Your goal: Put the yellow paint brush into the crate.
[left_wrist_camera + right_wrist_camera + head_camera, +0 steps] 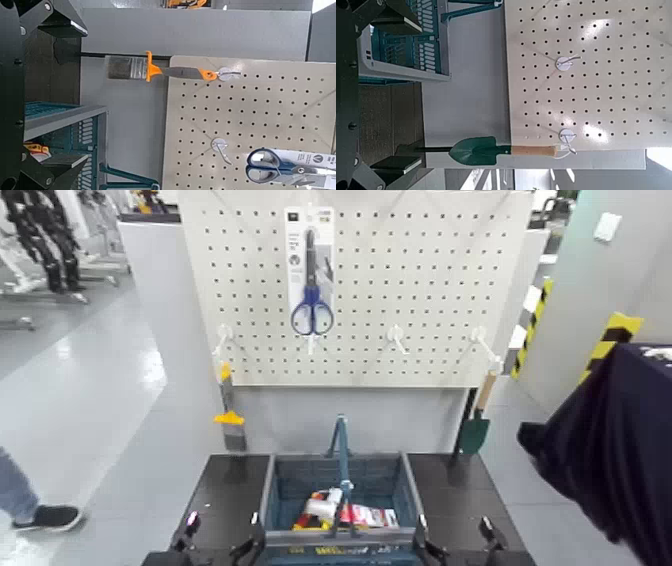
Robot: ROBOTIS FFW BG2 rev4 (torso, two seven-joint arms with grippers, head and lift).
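- In the head view, the left end effector (215,552) shows at about 7 o'clock as black angular pieces with hard edges.
- A small pinkish-purple light glows on the left arm just beside it.
- The right end effector (460,548) shows at about 5 o'clock, made of the same black angular parts.
- In the left wrist view, black fingers (57,21) fill the 9 o'clock side: flat matt plates with slanted tips.
- Small round screws sit in the black frame along that edge.
- In the right wrist view, the black fingers (383,14) look alike, with a screw head at 8 o'clock.
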